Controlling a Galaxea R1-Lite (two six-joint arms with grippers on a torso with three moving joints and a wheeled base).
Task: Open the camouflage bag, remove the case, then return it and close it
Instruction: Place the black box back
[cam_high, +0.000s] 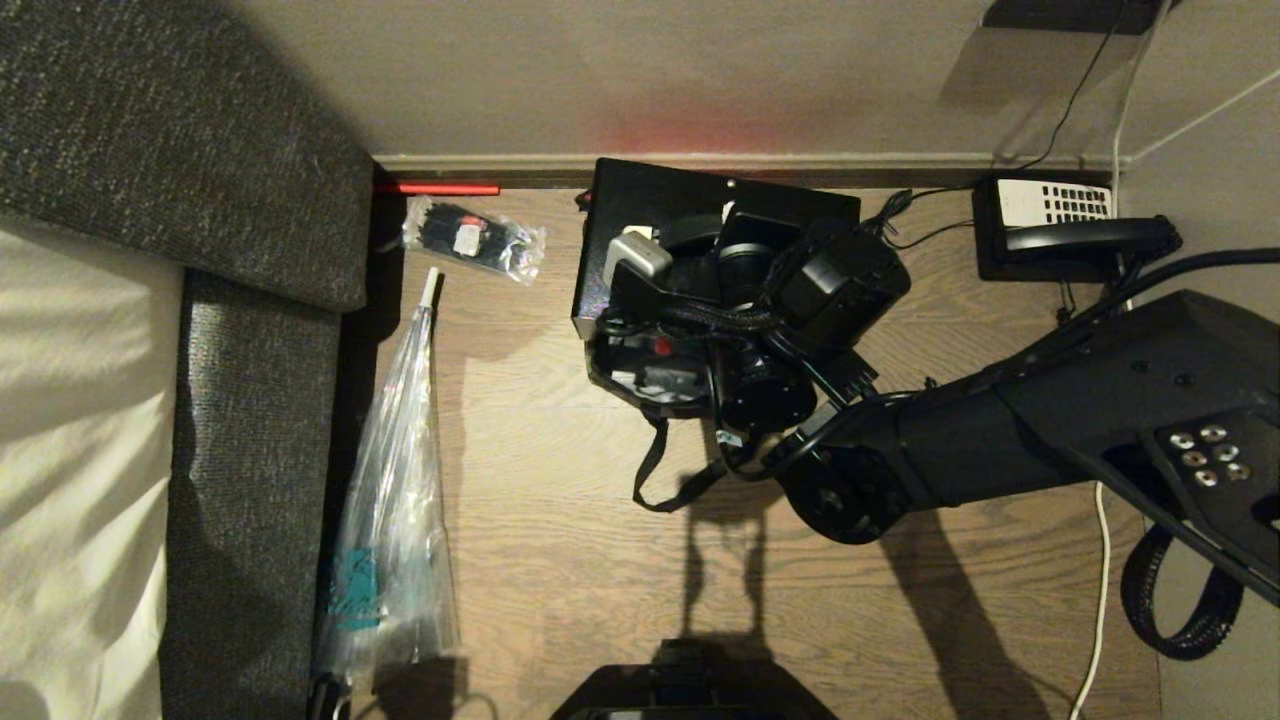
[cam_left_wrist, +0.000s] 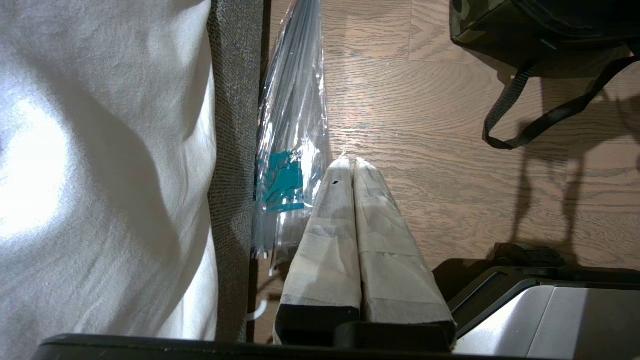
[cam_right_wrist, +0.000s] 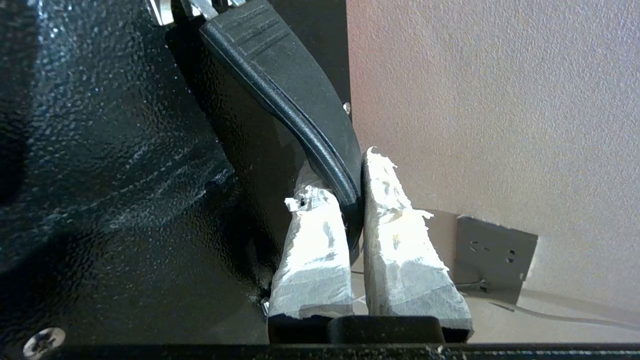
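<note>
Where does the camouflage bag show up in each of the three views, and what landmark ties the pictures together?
Head view: camouflage bag at centre, mostly hidden beneath the right arm, its strap loop trailing on the wooden floor.
Left wrist view: only a camouflage corner at the top right, strap loop below it.
Right wrist view: not in it; the case fills the left half of the frame.
Shared landmark: the strap loop, in the head and left wrist views.
</note>
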